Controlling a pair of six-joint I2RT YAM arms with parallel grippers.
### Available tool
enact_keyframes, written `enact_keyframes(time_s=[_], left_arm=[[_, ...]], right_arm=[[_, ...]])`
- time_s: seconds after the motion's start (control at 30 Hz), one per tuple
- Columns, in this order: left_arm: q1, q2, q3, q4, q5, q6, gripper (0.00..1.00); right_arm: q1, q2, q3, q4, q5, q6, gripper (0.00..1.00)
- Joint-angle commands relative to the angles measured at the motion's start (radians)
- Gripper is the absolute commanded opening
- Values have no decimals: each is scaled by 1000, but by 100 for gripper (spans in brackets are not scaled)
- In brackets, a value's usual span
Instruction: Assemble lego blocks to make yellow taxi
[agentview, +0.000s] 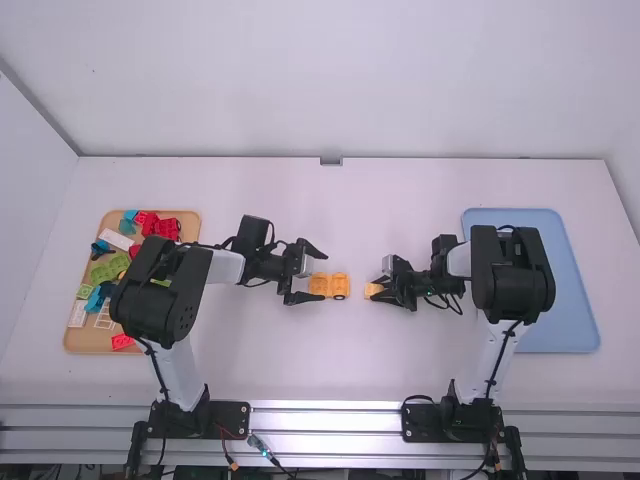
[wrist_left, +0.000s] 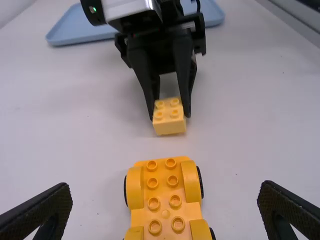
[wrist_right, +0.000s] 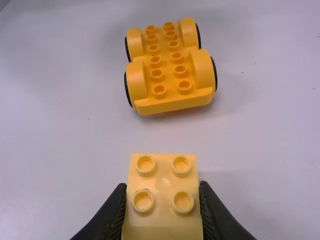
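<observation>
1. Left gripper (agentview: 322, 276), mid-frame in the high view: fingers wide apart.
2. Right gripper (agentview: 378, 291), right of centre there: clamped on the yellow block (wrist_right: 162, 184), studs up.
3. Wheeled base (agentview: 339, 286) sits on the table mid-frame, apart from the block.

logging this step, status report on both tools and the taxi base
Left tool open at the wheeled base, not gripping. Right tool shut on pale yellow block, apart from base. Nothing between block and base.
</observation>
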Motion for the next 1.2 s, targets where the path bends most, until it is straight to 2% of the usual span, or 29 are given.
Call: enact_keyframes(time_s=[0.0,0.17,0.33,0.4,0.5,0.53,0.6,0.77,0.87,1.03,1.17], left_arm=[[-27,40,2,2,-72,-6,99],[-41,101,2,58,-82,-7,99],[-48,143,2,106,-84,-16,99],[-49,159,2,149,-82,-66,100],[-48,180,2,204,-82,-113,95],[-49,186,2,217,-82,-123,91],[-48,192,4,216,-87,-130,76],[-48,192,3,209,-83,-130,71],[-48,192,3,205,-83,-130,64],[-49,192,3,205,-82,-130,62],[-49,192,3,205,-82,-130,58]], right_arm=[[18,-23,64,-74,-15,-25,11],[57,-73,153,-317,-33,-202,14],[99,-117,164,-340,-38,-201,12],[122,-134,152,-278,-36,-123,11],[147,-151,137,-174,-16,-2,10],[156,-158,132,-142,-7,43,9],[185,-179,107,-38,28,167,9],[230,-196,42,154,72,318,8],[246,-196,5,220,82,364,8],[272,-196,-65,310,105,366,10],[287,-195,-106,388,106,383,8]])
